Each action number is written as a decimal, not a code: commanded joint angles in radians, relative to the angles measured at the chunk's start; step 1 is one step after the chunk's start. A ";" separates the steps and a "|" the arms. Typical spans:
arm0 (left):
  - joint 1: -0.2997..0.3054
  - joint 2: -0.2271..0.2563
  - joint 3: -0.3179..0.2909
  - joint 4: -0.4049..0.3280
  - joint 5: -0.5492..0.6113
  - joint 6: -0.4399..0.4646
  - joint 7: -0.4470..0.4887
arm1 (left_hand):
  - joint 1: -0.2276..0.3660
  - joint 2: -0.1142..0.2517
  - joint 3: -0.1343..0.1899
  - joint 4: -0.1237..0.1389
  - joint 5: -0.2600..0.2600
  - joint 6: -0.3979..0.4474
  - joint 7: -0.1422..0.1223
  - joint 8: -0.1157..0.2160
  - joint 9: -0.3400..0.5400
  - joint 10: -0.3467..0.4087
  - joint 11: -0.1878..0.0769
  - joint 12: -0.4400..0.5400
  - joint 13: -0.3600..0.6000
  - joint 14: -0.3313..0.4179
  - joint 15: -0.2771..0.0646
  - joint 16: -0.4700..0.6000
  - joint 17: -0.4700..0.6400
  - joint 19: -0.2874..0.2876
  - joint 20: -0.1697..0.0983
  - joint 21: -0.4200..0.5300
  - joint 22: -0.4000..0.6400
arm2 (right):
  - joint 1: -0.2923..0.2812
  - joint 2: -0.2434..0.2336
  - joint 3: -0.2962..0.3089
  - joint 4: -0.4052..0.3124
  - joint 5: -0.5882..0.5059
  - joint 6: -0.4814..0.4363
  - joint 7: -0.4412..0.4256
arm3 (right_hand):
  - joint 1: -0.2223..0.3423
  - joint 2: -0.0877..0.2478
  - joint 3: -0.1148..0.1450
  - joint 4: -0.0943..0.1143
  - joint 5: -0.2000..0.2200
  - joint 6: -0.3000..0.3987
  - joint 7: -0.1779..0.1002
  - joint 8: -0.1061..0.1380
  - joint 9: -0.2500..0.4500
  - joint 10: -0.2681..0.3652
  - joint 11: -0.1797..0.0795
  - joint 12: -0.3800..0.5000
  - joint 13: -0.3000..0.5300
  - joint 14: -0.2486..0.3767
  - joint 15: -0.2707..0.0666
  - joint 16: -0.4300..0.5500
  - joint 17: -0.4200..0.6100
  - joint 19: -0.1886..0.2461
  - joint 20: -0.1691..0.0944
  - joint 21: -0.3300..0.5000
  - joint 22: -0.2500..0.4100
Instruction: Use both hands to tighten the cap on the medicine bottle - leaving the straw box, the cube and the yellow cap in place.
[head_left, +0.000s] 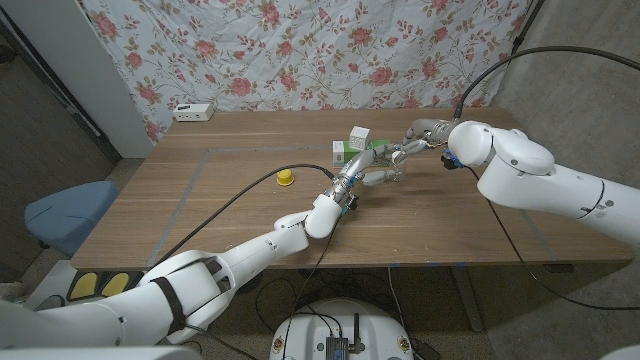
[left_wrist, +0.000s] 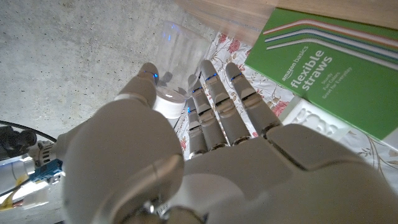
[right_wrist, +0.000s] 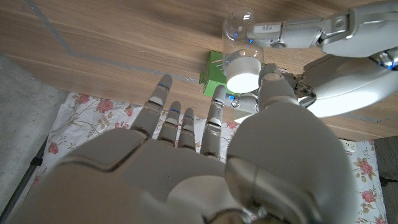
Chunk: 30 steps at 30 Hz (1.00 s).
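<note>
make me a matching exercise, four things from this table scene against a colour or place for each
Things:
1. yellow cap
2. straw box
3. bottle
4. power strip

Descriptions:
a. clear, with a white cap, between the two hands
b. white, at the table's far left edge
c. green, printed "flexible straws"
d. alone on the wood, left of the hands

Pairs: 1-d, 2-c, 3-a, 4-b

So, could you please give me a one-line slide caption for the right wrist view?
Left hand holds the clear medicine bottle while the right hand reaches its white cap.
</note>
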<state>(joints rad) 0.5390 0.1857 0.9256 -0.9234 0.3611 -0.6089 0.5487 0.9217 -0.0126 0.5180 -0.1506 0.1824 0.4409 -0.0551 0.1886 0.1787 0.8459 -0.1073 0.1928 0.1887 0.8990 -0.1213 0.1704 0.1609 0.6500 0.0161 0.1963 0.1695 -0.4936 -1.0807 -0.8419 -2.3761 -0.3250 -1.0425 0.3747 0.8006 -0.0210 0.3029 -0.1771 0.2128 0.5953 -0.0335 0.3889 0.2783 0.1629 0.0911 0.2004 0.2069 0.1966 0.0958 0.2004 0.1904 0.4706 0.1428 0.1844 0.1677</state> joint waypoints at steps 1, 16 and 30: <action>-0.011 -0.006 0.001 0.019 -0.005 -0.014 -0.006 | 0.006 0.003 0.005 0.001 0.004 0.005 0.008 0.000 0.004 0.046 -0.036 0.005 0.004 0.003 -0.089 0.003 0.001 0.005 0.002 0.003 0.003 | -0.001 0.015 -0.016 0.011 -0.033 0.002 -0.005 | 0.021 -0.002 0.013 -0.002 0.008 0.020 -0.005 0.012 0.003 0.019 -0.002 0.008 0.003 0.013 -0.009 0.007 0.002 0.012 -0.006 0.007 0.000; -0.022 -0.015 0.007 0.042 -0.009 -0.022 -0.006 | 0.005 0.003 0.004 0.002 0.003 0.006 0.007 0.000 0.004 0.049 -0.036 0.006 0.004 0.005 -0.089 0.004 0.001 0.005 0.002 0.002 0.003 | -0.038 0.028 0.010 0.033 -0.039 0.030 -0.048 | 0.061 -0.003 0.027 0.003 0.003 0.087 -0.026 0.037 0.003 0.052 -0.010 0.015 0.002 0.040 -0.031 0.015 0.003 0.035 -0.025 0.012 0.001; -0.017 -0.014 0.006 0.034 -0.014 -0.015 -0.011 | 0.005 0.003 0.004 0.003 0.003 0.008 0.006 0.001 0.004 0.048 -0.036 0.006 0.004 0.005 -0.090 0.004 0.001 0.005 0.001 0.001 0.003 | -0.061 0.036 0.023 0.039 -0.055 0.033 -0.066 | 0.082 -0.002 0.031 0.008 -0.003 0.159 -0.050 0.065 0.002 0.084 -0.020 0.020 0.002 0.067 -0.054 0.023 0.005 0.056 -0.037 0.014 0.001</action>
<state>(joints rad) 0.5207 0.1729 0.9306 -0.8873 0.3502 -0.6289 0.5411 0.9213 -0.0130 0.5179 -0.1505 0.1821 0.4447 -0.0514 0.1886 0.1787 0.8459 -0.1073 0.1929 0.1880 0.8989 -0.1213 0.1704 0.1606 0.6499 0.0160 0.1963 0.1695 -0.5373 -1.0515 -0.8290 -2.3429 -0.3688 -1.0134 0.3234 0.8718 -0.0260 0.3270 -0.1684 0.2127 0.7384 -0.0806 0.4450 0.2757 0.2359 0.0716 0.2159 0.2067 0.2518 0.0409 0.2189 0.1934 0.5153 0.1055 0.1896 0.1678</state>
